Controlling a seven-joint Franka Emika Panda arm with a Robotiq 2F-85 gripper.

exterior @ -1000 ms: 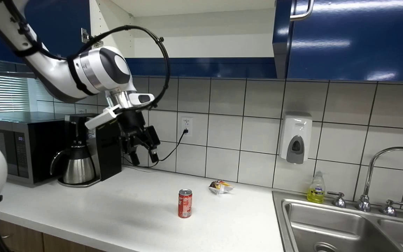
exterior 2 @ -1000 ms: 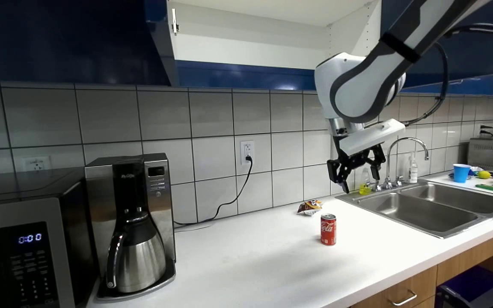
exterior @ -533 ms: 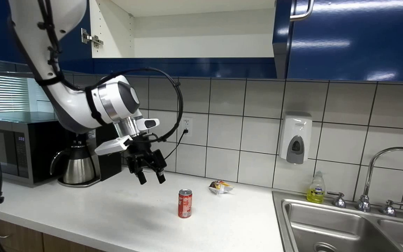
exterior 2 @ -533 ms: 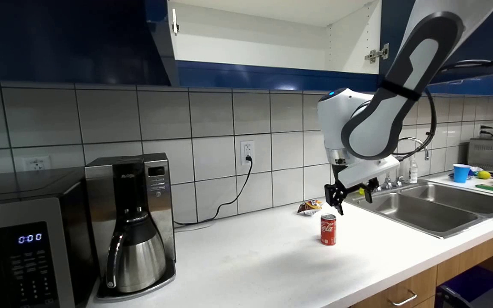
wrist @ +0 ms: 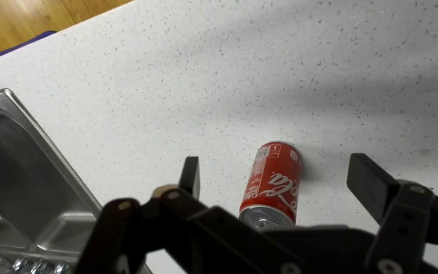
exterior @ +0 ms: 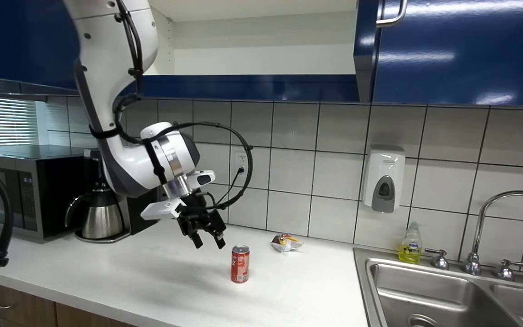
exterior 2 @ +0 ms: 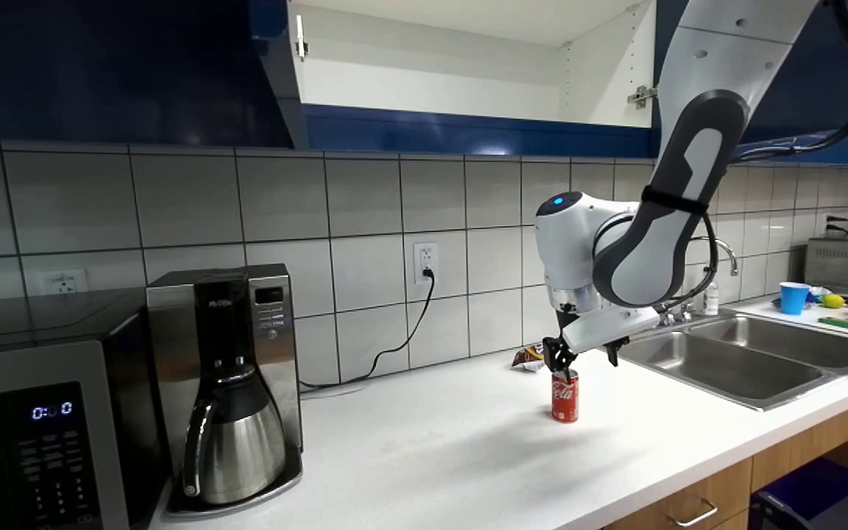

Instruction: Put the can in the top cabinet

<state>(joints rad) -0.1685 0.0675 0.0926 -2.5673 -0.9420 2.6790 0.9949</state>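
Black jaws, nearest in the wrist view, hang spread wide and gripping nothing. In an exterior view they are just above and beside a red cola can (exterior: pixel 240 264), a gap showing between; from the wrist, the can appears between the jaws' two sides, with pale tabletop (wrist: pixel 158 125) visible on either side of it. The can stands upright, silvery top up, well in from the tabletop's front edge and short of its back edge. The step in hand looks to be the approach, the grasp not yet made.

The painted metal is likely thin-walled, apt to dent under a hard squeeze and slick enough to slide through a loose one. Full or drained cannot be told: full, it would be heavy for its size and stiff; drained, light and easily tipped. The best hold is probably square across the straight red side, near mid-height, clear of the narrowed shoulder and rim, with the can kept level in case its tab has been pulled.

Farther off, near the back edge, lies a crumpled snack wrapper (exterior: pixel 285 242). Above that edge, the top cabinet (exterior: pixel 266 56) stands open, pale interior in plain view, apparently the can's destination.
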